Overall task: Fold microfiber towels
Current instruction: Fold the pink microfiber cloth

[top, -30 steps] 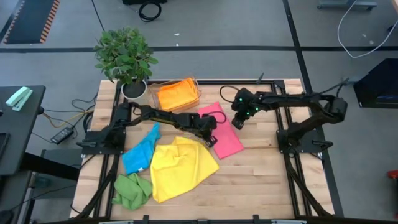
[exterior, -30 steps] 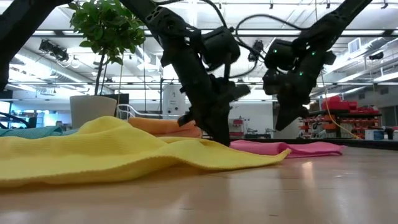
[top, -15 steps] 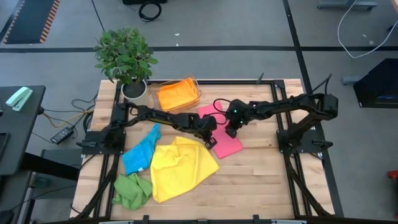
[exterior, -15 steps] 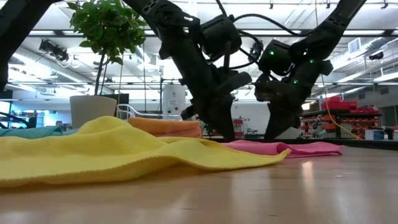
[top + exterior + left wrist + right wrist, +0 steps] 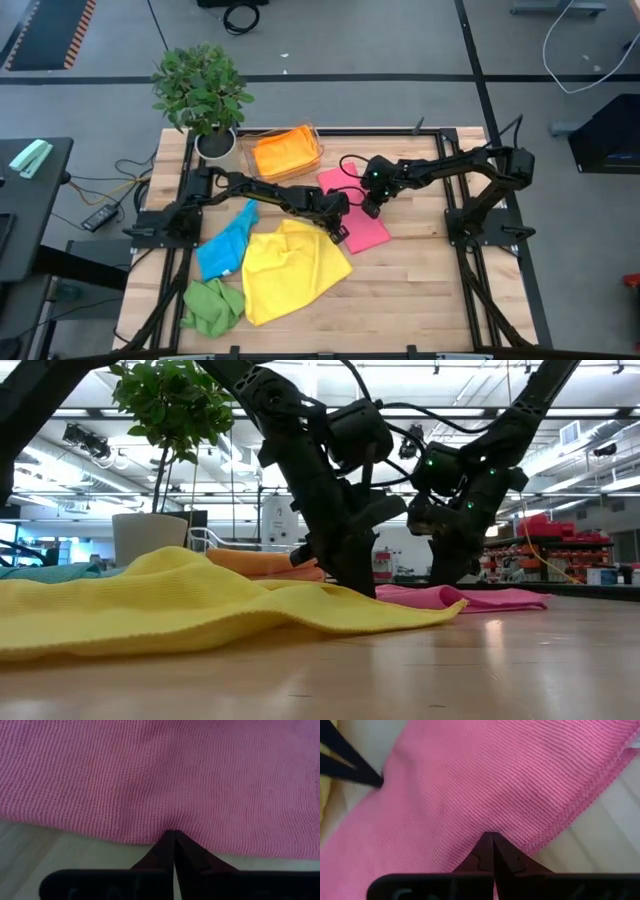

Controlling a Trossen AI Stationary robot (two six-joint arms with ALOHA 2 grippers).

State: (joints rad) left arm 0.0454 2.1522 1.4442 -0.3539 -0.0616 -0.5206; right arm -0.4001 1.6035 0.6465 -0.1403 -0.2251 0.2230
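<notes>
Near the middle of the wooden counter (image 5: 420,280) lies the folded pink microfiber towel (image 5: 362,222), with the left tool (image 5: 338,232) pinched shut on its edge at about 8 o'clock of the cloth and the right tool (image 5: 371,207) pinched shut on its edge at about 3 o'clock. At 7 o'clock of the pink one spreads the crumpled yellow towel (image 5: 290,268), with the blue towel (image 5: 224,248) and green towel (image 5: 211,306) beyond it, and the folded orange towel (image 5: 282,152) sits in a clear tray (image 5: 318,148) at 11 o'clock, beside a potted plant (image 5: 203,92).

Five towels (image 5: 358,222), two arms (image 5: 255,187), one plant (image 5: 203,87)
</notes>
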